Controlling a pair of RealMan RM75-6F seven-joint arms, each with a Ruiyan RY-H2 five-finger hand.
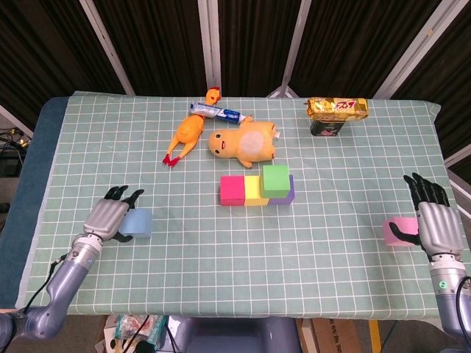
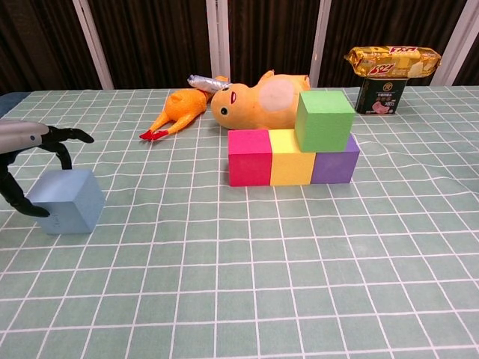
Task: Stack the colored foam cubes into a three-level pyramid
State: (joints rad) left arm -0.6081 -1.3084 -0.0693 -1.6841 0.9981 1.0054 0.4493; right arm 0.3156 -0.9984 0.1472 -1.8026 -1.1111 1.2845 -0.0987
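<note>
A magenta cube, a yellow cube and a purple cube form a row at the table's middle. A green cube sits on top at the purple end. A light blue cube rests on the table at the left. My left hand arches over its left side, fingers spread above it and thumb by its left face. In the head view my left hand partly covers the blue cube. A pink cube lies at the right edge; my right hand stands beside it, fingers extended, thumb above it.
Behind the row lie a yellow plush duck, a rubber chicken and a toothpaste tube. A gold snack pack sits on a dark tin at the back right. The green grid cloth covers the table.
</note>
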